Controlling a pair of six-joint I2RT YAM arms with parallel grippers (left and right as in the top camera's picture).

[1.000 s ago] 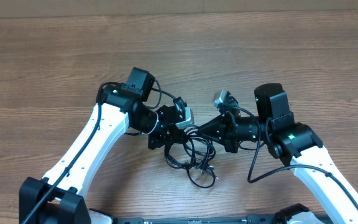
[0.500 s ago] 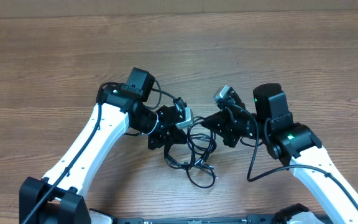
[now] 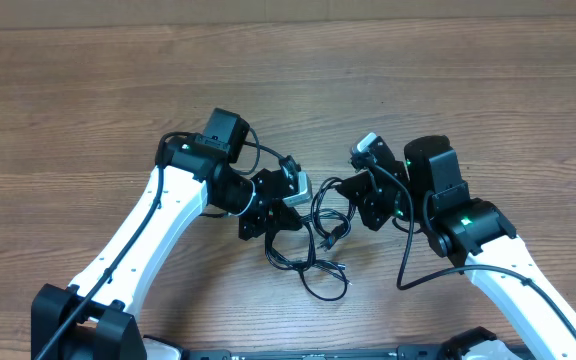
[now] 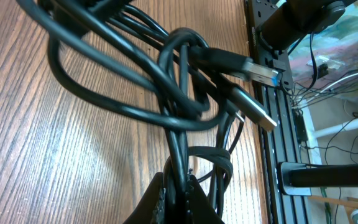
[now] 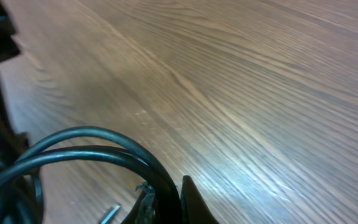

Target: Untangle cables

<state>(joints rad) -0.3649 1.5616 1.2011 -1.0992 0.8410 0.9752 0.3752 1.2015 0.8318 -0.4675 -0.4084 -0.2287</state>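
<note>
The cables (image 3: 313, 250) are thin black cords tangled in loops on the wood table between my two arms. My left gripper (image 3: 286, 203) is shut on a strand at the tangle's left. In the left wrist view the knot (image 4: 179, 93) fills the frame, two metal plugs (image 4: 260, 71) jut right, and a cord runs down between the left gripper's (image 4: 178, 186) fingers. My right gripper (image 3: 340, 190) is shut on a loop at the tangle's upper right. In the right wrist view two cords (image 5: 104, 146) arc into the right gripper (image 5: 169, 193), lifted off the table.
Bare wood tabletop (image 3: 418, 80) lies all around the tangle. Thicker black wires (image 3: 408, 270) hang from the right arm. A black frame rail (image 4: 272, 124) and loose wiring run along the table's near edge in the left wrist view.
My right gripper has pulled back to the right and turned, drawing its loop away from the left gripper. The tangle has stretched and shifted. The left arm has stayed put.
</note>
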